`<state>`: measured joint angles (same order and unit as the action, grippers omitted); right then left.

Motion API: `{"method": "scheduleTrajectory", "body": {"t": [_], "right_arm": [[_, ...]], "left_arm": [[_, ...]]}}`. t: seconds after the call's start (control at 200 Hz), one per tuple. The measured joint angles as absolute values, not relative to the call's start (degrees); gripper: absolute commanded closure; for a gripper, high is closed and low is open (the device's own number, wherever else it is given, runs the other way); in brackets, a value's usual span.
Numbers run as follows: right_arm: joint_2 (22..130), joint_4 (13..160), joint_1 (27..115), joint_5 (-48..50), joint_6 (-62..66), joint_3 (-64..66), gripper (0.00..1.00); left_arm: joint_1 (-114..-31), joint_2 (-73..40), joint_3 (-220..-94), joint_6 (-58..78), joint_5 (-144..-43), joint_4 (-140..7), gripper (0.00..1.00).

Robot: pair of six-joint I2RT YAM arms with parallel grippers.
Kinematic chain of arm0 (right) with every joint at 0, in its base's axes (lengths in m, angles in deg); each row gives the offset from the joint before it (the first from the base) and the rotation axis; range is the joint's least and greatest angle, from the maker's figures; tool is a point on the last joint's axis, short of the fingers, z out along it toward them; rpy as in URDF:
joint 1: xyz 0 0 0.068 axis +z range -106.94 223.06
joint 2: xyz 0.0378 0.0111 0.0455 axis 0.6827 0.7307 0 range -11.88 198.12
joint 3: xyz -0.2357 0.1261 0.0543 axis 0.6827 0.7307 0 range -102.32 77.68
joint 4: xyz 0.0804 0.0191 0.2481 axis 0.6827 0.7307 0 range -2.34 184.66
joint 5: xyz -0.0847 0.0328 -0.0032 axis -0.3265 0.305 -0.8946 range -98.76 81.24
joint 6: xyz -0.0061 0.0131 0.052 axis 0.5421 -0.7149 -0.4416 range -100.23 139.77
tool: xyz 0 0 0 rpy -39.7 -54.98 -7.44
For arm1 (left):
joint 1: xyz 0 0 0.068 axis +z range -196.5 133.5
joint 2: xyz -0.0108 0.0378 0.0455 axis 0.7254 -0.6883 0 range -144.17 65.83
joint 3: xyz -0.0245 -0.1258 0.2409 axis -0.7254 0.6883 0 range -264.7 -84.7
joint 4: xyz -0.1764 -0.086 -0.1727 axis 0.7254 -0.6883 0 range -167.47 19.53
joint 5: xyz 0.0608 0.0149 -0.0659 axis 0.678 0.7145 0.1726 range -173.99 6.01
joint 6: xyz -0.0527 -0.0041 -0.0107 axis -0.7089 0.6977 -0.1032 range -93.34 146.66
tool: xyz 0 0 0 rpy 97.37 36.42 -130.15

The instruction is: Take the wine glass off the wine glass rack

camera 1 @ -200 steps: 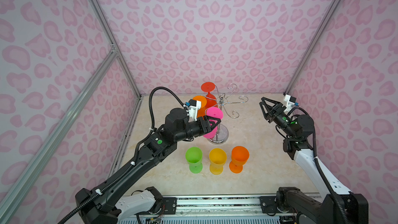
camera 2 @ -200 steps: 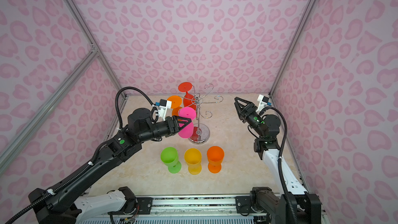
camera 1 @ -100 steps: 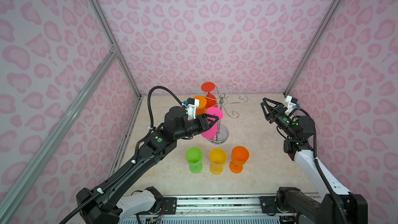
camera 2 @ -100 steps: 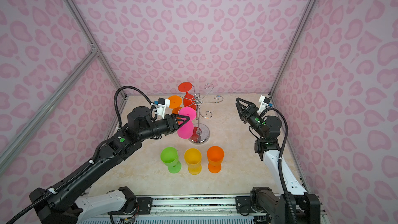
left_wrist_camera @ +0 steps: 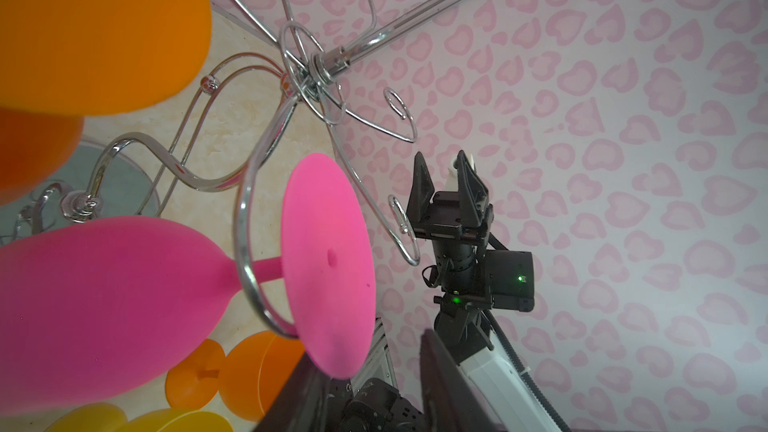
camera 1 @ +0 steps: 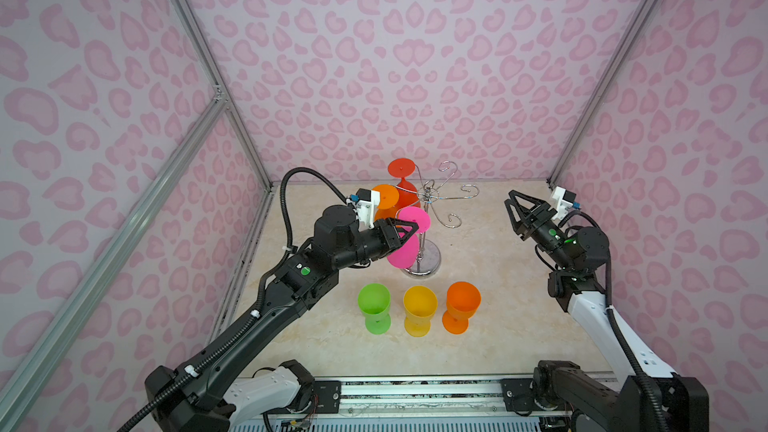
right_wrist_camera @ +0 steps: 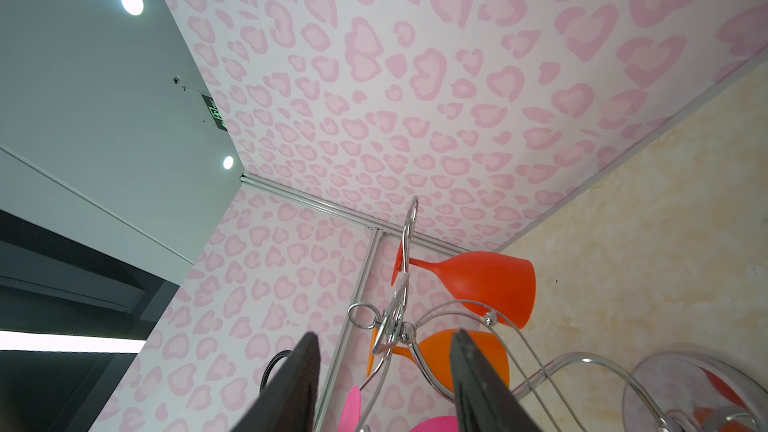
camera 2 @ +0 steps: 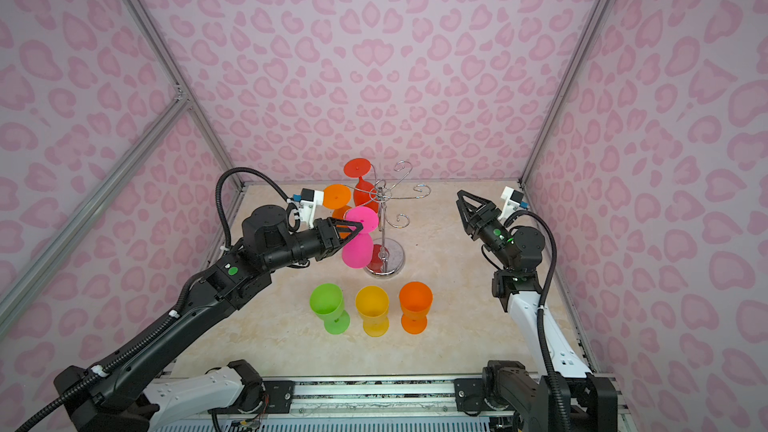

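— Look, centre of both top views: the left gripper (camera 1: 405,231) sits at the foot of the bright pink plastic wine glass (camera 1: 402,252). The glass hangs bowl-down from a curled arm of the shiny chrome wire wine glass rack (camera 1: 432,256).
— Has it got hold?
— I can't tell. Its jaws are beside the foot, not around the stem, partly apart, and the contact is hidden. In the left wrist view the chrome hook loop (left_wrist_camera: 237,222) wraps that stem just behind the pink foot.
— So what's the trick?
— Clamp the stem firmly, I'd say, then slide it level out of the hook's open end. Pulled straight down, the foot would catch the wire. Go gently too, or the rack may tip with the red plastic glass (camera 1: 401,169) and orange plastic glass (camera 1: 385,196) hanging on it.
— And the right gripper (left_wrist_camera: 441,162)?
— Right of the frame, well apart, jaws spread with nothing between them.
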<state>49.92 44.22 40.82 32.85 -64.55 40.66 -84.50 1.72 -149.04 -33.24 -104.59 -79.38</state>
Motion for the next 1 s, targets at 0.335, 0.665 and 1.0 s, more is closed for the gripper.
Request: {"method": "scheduleTrajectory", "body": {"t": [0.335,0.665,1.0], "right_arm": [[49.5,44.0,40.3,32.9,-64.7,41.3,0.49],[49.6,43.3,40.0,32.9,-65.2,41.8,0.48],[49.8,42.1,39.6,33.3,-65.6,41.9,0.48]], "left_arm": [[-83.3,2.5,-148.0,-34.4,-104.1,-79.4,0.68],[-82.6,2.8,-147.2,-36.3,-103.6,-78.3,0.69],[-82.4,2.4,-147.0,-38.5,-105.8,-76.9,0.68]]}}
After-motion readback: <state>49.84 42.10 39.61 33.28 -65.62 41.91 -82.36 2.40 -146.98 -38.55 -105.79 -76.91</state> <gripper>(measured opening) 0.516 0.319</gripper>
